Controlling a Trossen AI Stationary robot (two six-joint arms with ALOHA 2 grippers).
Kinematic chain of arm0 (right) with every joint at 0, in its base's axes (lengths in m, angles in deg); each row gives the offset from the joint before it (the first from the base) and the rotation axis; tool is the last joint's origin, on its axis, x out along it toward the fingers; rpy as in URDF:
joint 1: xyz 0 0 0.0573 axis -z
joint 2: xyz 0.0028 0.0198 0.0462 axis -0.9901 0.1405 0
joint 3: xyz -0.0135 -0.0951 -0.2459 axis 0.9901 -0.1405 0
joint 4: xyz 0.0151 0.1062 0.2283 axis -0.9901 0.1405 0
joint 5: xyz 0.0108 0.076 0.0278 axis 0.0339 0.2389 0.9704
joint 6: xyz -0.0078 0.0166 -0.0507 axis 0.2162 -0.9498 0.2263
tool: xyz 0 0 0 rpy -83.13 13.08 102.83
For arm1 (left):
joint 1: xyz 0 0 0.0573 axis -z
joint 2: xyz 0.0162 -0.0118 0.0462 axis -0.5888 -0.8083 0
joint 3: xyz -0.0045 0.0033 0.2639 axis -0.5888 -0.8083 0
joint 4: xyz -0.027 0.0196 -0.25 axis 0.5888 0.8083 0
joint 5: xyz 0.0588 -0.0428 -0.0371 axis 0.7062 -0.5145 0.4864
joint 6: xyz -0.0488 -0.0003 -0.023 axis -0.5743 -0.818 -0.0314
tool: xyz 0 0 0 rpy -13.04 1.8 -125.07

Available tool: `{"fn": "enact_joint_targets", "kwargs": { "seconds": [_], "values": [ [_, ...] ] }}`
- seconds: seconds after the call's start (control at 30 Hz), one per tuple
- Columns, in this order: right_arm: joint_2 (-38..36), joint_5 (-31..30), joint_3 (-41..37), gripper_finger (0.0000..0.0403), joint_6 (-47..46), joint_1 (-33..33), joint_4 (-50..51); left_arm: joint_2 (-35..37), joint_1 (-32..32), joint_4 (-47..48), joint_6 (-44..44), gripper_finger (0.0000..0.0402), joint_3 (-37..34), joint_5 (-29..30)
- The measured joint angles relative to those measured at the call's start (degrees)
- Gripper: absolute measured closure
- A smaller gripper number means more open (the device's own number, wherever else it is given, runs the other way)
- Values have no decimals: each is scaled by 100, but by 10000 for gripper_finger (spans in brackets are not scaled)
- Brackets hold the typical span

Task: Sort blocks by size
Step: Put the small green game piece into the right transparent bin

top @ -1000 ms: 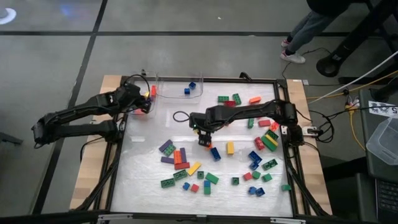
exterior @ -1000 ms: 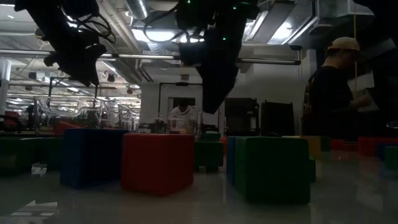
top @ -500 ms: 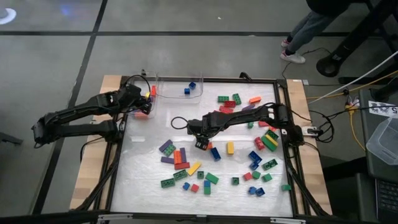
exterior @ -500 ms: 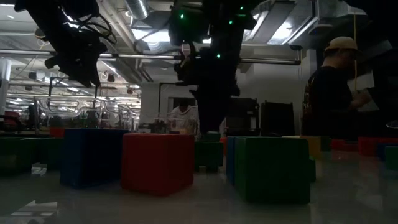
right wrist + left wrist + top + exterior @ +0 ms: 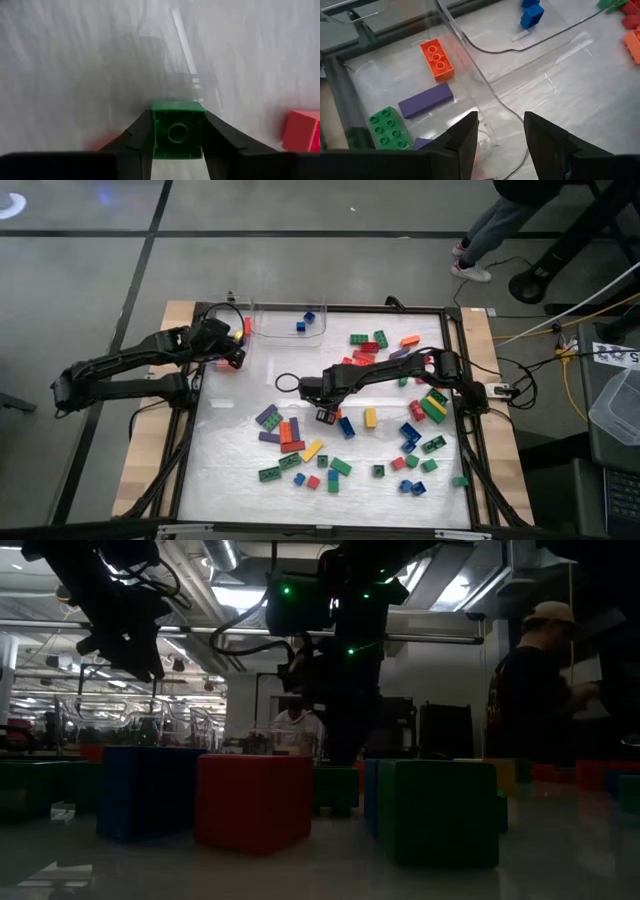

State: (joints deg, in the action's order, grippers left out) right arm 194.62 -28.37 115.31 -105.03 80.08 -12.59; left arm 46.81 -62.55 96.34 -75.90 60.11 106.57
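Many coloured blocks (image 5: 400, 442) lie scattered on the white mat. My right gripper (image 5: 325, 416) stands at the mat's middle, pointing down, shut on a small green square block (image 5: 177, 131); the gripper hides that block in the high view. A red block (image 5: 302, 137) lies just beside it. My left gripper (image 5: 235, 352) hovers open at the far left over a clear bin (image 5: 485, 90). In that bin lie an orange block (image 5: 437, 59), a purple block (image 5: 426, 100) and a green block (image 5: 390, 127). My right gripper pinches the green block's two opposite side walls (image 5: 156, 135) between its two fingers, coming from above and pointing down. The block sits level, its hollow underside up. I cannot tell whether it rests on the mat or is just clear of it.
A second clear bin (image 5: 290, 325) at the far edge holds blue blocks (image 5: 531, 15). A black cable loop (image 5: 290, 368) juts out from my right gripper. A black frame (image 5: 455, 420) edges the mat. A person (image 5: 540, 690) stands beyond the table's right side.
My right gripper has come down onto the mat at its middle, a little toward the near edge, and now stands around the green block.
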Motion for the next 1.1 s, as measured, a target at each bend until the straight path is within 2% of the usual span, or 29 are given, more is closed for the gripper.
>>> {"fn": "enact_joint_targets", "kwargs": {
  "seconds": [0.2, 0.37, 0.5, 0.6, 0.7, 0.83, 1.0, 1.1],
  "values": [
    [-1, -136, 169, 277, 135, 52, -23, 1, 0, -10, -106, 258, 0, -45],
    [-7, -692, 744, 271, 716, 250, -78, 0, 50, -220, -124, 258, 0, -378],
    [-13, -1106, 1198, 266, 1489, 560, -513, -1, 283, -628, -115, 258, 0, -411],
    [-19, -1243, 1342, 268, 2034, 887, -1258, 1, 503, -954, -4, 258, 0, -413],
    [-20, -1048, 1342, 267, 2535, 1265, -2132, -1, 749, -1129, -40, 258, 0, -413],
    [-8, -449, 1333, 259, 2622, 1754, -2918, -1, 1113, -1155, -160, 258, 0, -413],
    [30, 446, 1318, 238, 2622, 2191, -2986, -22, 1690, -1015, -461, 258, 0, -600],
    [60, 546, 1318, 223, 2624, 2300, -2983, -65, 2095, -1093, -601, 258, -35, -827]
  ]
}}
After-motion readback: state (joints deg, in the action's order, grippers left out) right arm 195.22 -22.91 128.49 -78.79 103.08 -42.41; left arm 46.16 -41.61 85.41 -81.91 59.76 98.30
